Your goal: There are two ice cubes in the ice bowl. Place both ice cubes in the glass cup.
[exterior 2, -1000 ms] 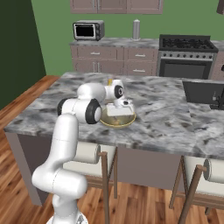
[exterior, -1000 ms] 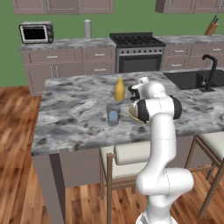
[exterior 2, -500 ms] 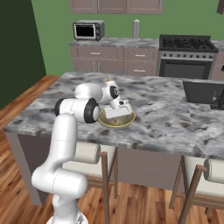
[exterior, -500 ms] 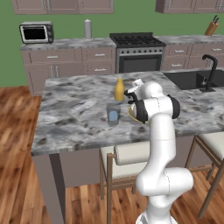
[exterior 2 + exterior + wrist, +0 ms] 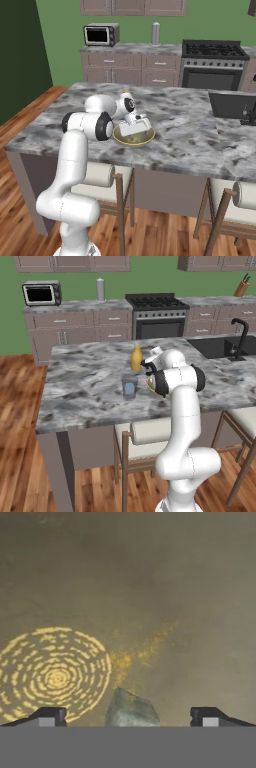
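one ice cube [image 5: 130, 388] sits in the glass cup [image 5: 129, 386]. end effector [image 5: 128, 717] wide, straddling the second ice cube [image 5: 131, 710] in the ice bowl [image 5: 133, 137]. grasp and transfer remain.

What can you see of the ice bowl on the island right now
The ice bowl is a wide, shallow, yellowish-olive round dish sitting upright on the grey marbled counter. The open gripper reaches down into it. The hand view shows a ringed yellow pattern on its floor and one pale ice cube between the fingertips.

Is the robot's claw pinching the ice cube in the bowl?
Apart. The hand view shows the ice cube between the open gripper fingertips, gaps either side.
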Robot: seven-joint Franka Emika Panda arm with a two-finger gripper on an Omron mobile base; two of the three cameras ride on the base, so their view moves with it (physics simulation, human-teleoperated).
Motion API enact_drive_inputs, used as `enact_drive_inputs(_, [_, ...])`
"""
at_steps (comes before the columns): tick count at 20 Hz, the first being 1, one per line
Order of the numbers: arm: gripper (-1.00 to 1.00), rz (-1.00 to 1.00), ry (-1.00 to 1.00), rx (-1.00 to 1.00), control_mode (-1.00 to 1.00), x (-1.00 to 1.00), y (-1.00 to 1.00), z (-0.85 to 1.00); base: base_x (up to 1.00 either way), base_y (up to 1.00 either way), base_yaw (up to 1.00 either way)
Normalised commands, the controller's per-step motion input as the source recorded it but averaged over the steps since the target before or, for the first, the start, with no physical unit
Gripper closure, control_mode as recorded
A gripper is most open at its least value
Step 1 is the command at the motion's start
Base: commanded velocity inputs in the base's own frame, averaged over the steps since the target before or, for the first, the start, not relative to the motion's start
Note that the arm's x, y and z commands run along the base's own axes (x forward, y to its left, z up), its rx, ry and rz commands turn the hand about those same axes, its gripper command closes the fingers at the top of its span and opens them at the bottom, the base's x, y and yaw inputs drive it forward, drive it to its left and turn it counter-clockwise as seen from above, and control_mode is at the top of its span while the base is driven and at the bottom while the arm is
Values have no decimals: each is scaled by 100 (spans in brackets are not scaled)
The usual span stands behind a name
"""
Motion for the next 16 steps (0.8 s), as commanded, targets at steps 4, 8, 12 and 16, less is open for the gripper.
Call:
enact_drive_inputs(4, [-100,0,0,0,-100,0,0,0,0,0,0])
enact_drive_inputs(8, [-100,0,0,0,-100,0,0,0,0,0,0])
enact_drive_inputs(12, [-100,0,0,0,-100,0,0,0,0,0,0])
enact_drive_inputs(16, [-100,0,5,0,-100,0,0,0,0,0,0])
